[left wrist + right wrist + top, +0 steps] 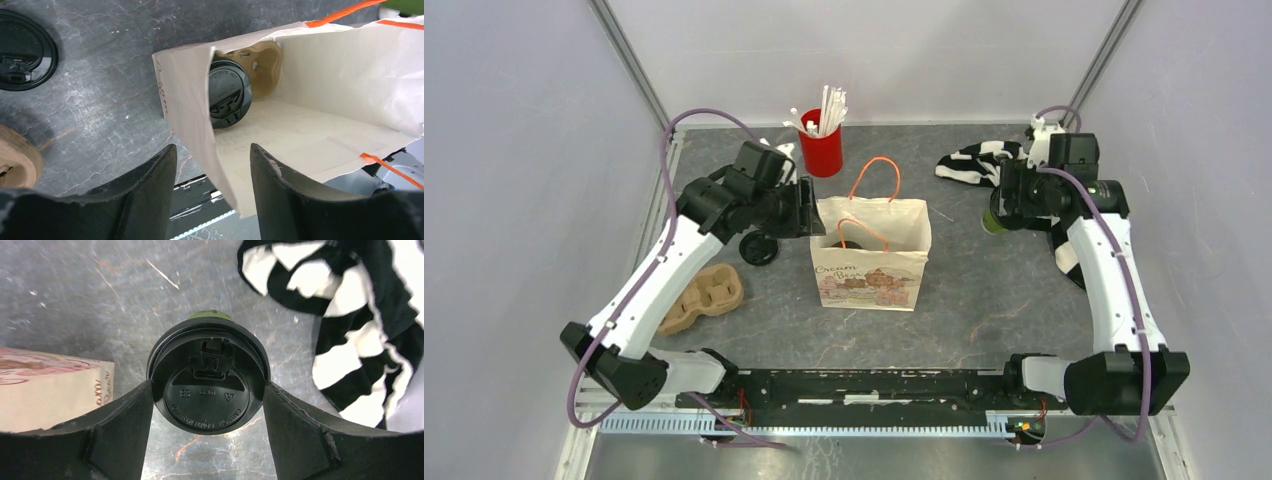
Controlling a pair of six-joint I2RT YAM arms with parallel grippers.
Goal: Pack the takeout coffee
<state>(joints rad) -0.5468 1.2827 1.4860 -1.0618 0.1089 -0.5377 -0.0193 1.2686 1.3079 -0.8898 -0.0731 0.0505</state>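
Note:
One takeout coffee cup [209, 371], green with a black lid, is held up in the air right of the bag. My right gripper [206, 390] is shut on it, with a finger touching each side of the lid; it also shows in the top view [1002, 208], over the cup [992, 222]. The second lidded cup [229, 94] sits in a cardboard carrier [261, 60] inside the white paper bag [870, 262]. My left gripper [212, 147] is open, its fingers straddling the bag's left wall [192, 120] at the mouth. It also shows in the top view [810, 210].
A loose black lid [759, 248] lies left of the bag, also in the left wrist view [22, 50]. A second cardboard carrier [704, 297] lies front left. A red cup of white sticks [821, 150] stands at the back. A striped cloth [976, 165] lies by the right arm.

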